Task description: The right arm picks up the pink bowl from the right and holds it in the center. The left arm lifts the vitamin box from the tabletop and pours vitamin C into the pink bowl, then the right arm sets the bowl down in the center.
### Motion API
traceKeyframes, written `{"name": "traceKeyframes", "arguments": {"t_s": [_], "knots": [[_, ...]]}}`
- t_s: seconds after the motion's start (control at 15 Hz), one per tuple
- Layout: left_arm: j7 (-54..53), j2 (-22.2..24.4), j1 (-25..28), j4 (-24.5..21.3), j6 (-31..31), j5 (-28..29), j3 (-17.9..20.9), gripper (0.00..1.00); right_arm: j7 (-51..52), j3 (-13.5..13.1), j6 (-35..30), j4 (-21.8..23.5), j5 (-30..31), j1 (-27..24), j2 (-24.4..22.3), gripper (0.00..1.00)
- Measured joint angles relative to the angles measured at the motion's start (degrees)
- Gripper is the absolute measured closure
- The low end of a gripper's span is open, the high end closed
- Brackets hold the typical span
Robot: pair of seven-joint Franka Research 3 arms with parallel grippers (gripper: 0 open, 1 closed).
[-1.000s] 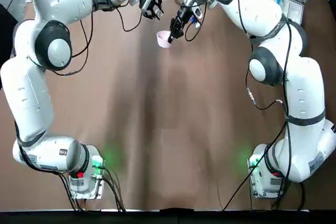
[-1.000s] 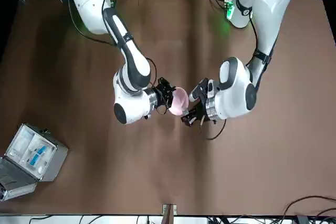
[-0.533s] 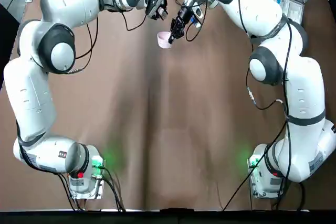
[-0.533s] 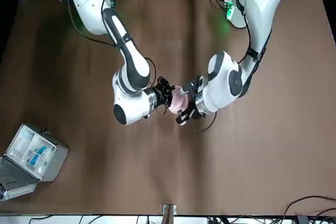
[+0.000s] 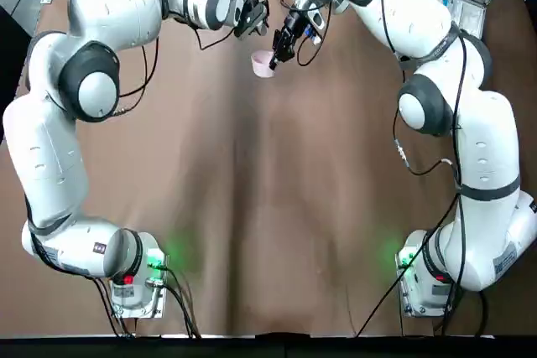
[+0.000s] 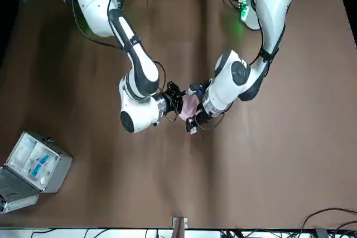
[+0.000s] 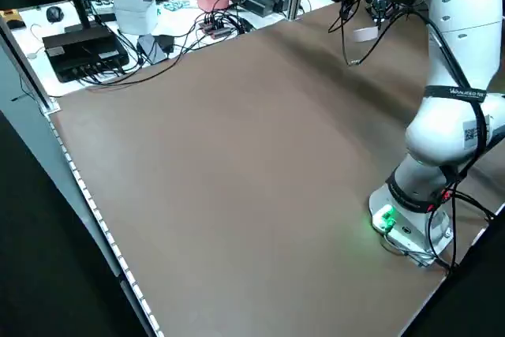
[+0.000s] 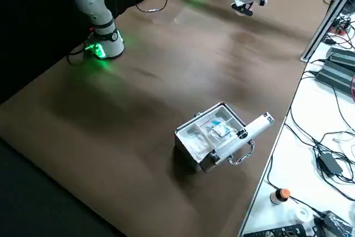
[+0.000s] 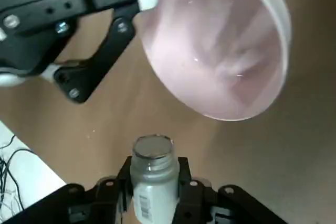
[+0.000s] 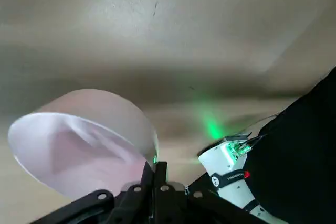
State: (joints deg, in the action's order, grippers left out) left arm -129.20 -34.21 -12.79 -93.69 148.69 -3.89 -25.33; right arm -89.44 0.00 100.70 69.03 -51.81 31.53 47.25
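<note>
The pink bowl [image 5: 263,62] hangs above the tabletop [image 5: 268,199] at the far centre, tilted, with my right gripper [image 5: 279,46] shut on its rim. The right wrist view shows the shut fingertips [image 10: 155,170] pinching the bowl [image 10: 84,140] at its edge. My left gripper [image 5: 252,16] sits just beside the bowl, shut on the vitamin box [image 9: 152,179], a small cream-white container with its top end pointing at the bowl's open side [image 9: 220,51]. In the front view the bowl [image 6: 188,106] sits between the right gripper [image 6: 177,101] and the left gripper [image 6: 195,119].
An open grey case [image 6: 34,166] with blue-white contents stands at the far right corner of the table, also seen in the right side view as the case [image 8: 213,137]. Cables and equipment [image 7: 118,29] lie beyond the table's far edge. Both arm bases [image 5: 134,282] stand at the near edge.
The left gripper has swung closer to the bowl with the vitamin box, its wrist turning toward the bowl. The right gripper and bowl have stayed in place.
</note>
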Motion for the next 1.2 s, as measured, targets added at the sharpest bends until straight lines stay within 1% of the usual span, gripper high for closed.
{"name": "traceKeyframes", "arguments": {"t_s": [0.27, 0.47, 0.73, 1.0, 1.07, 1.2], "knots": [[0.0, 2.4, -0.1, -5.7, 4.2, 4.2, 0.0, 0.64, 0.0, 0.0, 0.0, 0.0, 0.0, -0.2, 0.0, 0.98], [0.0, 4.1, -0.1, -9.3, 6.3, 4.9, -0.1, 0.64, 0.0, 0.0, 0.0, 0.0, 0.0, -0.4, 0.0, 0.98], [-0.1, 6.6, -0.9, -11.7, 8.2, 4.9, -0.2, 0.64, 0.0, 0.0, -0.1, 0.0, 0.0, -0.8, 0.0, 0.98], [-0.1, 9.0, -2.7, -14.5, 12.8, 5.0, -0.1, 0.64, 0.0, 0.0, -0.1, 0.0, 0.0, -0.9, 0.0, 0.98], [-0.1, 9.5, -3.4, -15.9, 14.6, 5.6, -0.1, 0.64, 0.0, 0.0, -0.1, 0.0, 0.0, -0.9, 0.0, 0.98], [-0.1, 9.5, -3.4, -16.4, 15.4, 7.1, 0.2, 0.64, 0.0, 0.0, -0.2, 0.0, 0.0, -0.9, 0.0, 0.98]]}}
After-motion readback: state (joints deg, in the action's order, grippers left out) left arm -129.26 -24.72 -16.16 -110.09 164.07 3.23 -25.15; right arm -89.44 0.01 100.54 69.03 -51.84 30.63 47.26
